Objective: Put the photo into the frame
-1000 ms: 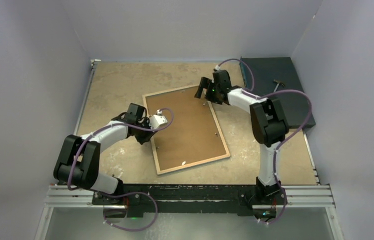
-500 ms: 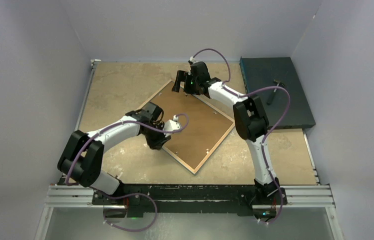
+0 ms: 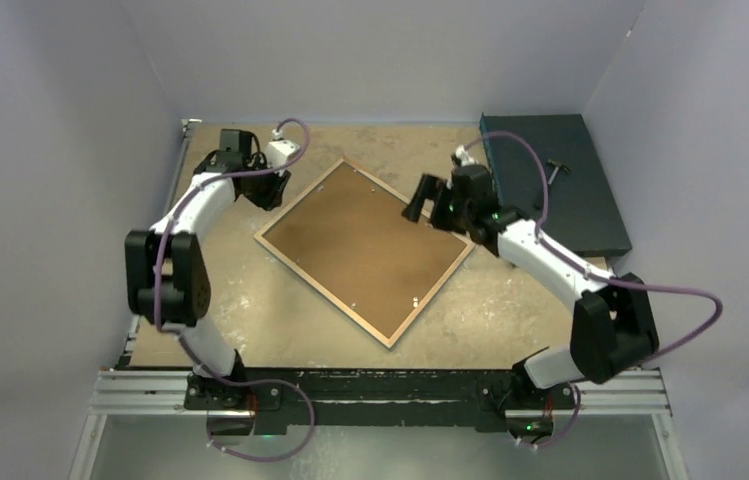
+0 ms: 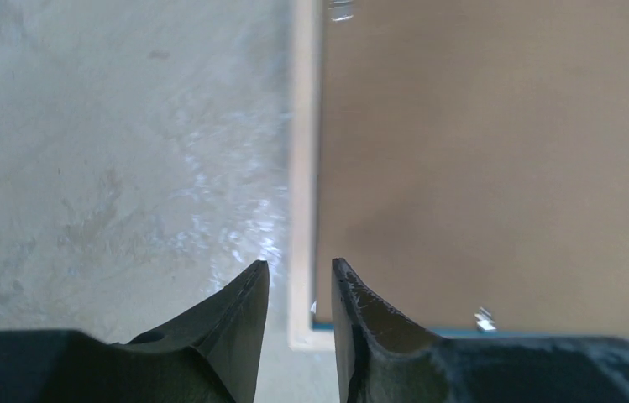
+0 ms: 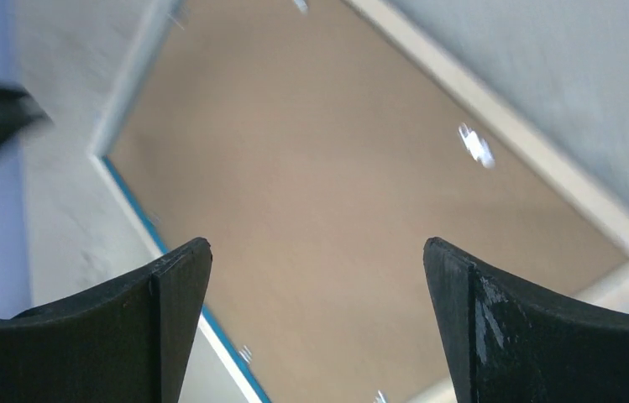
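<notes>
The frame (image 3: 322,292) lies face down mid-table, turned like a diamond, its pale wood rim around a brown backing board (image 3: 365,245). The photo is hidden. My left gripper (image 3: 268,189) hovers by the frame's far-left edge. In the left wrist view its fingers (image 4: 298,264) stand narrowly apart over the rim (image 4: 302,168) near a corner, with nothing clamped between them. My right gripper (image 3: 418,200) is at the frame's far-right edge. In the right wrist view it (image 5: 317,243) is wide open above the board, and the rim (image 5: 500,117) runs diagonally behind.
A dark teal slab (image 3: 560,180) with a small hammer (image 3: 556,167) lies at the far right. Small metal tabs (image 5: 476,144) stick up along the board's edges. Grey walls close in on three sides, and a metal rail (image 3: 380,388) runs along the near edge.
The frame has turned from near-square to a diamond. My left arm swung from the frame's near-left side to its far-left edge, its fingers parting slightly. My right arm rose.
</notes>
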